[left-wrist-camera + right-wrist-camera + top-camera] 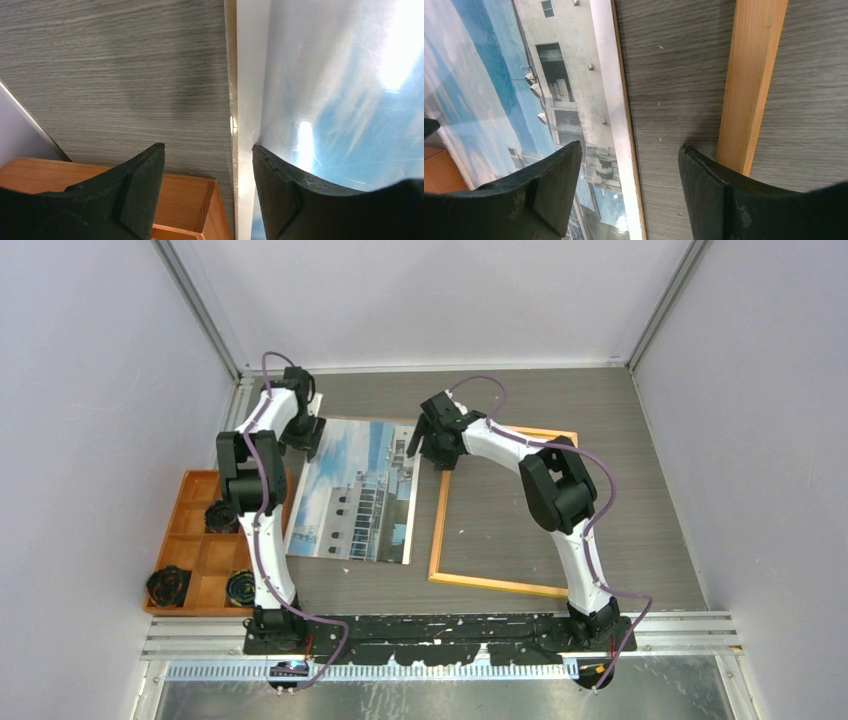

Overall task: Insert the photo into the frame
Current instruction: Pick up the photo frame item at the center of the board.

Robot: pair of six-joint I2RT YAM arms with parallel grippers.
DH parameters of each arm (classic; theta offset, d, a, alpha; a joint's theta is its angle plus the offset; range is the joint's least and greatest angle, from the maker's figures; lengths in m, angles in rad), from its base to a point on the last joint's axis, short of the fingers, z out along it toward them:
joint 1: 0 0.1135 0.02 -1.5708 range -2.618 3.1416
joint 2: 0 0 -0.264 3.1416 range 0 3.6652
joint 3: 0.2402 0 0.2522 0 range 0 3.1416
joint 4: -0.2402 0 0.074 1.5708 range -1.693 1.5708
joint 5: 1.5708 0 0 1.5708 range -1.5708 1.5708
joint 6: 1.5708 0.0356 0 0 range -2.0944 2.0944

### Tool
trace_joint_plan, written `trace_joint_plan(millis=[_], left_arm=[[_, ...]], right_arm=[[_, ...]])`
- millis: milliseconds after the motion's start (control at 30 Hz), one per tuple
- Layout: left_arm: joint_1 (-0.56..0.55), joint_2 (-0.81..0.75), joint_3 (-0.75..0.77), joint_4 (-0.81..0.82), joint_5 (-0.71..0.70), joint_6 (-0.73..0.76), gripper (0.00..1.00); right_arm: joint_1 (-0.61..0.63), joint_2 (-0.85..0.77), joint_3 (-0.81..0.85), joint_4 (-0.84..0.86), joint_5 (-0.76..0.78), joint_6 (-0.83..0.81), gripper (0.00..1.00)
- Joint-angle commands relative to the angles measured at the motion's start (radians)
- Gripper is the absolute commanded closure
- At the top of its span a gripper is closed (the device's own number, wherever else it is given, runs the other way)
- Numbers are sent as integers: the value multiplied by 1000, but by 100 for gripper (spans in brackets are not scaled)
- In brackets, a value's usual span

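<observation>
- The photo (350,90): glossy paper, throwing strong white glare under my left wrist.
- The frame (751,85): bare light wood, fine straight grain, matt.
- Table (115,75): grey wood-grain surface, matt and smooth.
- Tray (185,197): orange-brown wood, smooth.
- My right gripper (629,160): pads (709,195) black, matt, plastic-looking, lightly scuffed.
</observation>
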Motion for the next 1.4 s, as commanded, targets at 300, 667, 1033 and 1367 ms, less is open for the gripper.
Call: trace_joint_plan(millis=[300,667,1033,1367], left_arm=[[-53,-59,-96,69,0,34,38],[-65,-53,-126,81,3,60,40],[-64,-37,-132,75,24,78,44],[-64,-30,-138,72,38,96,44]], right_arm=[[35,77,126,-38,51,18,38],[53,18,139,38,-11,39,43],[54,-77,96,137,-105,82,43],[55,-128,21,225,-178,111,44]])
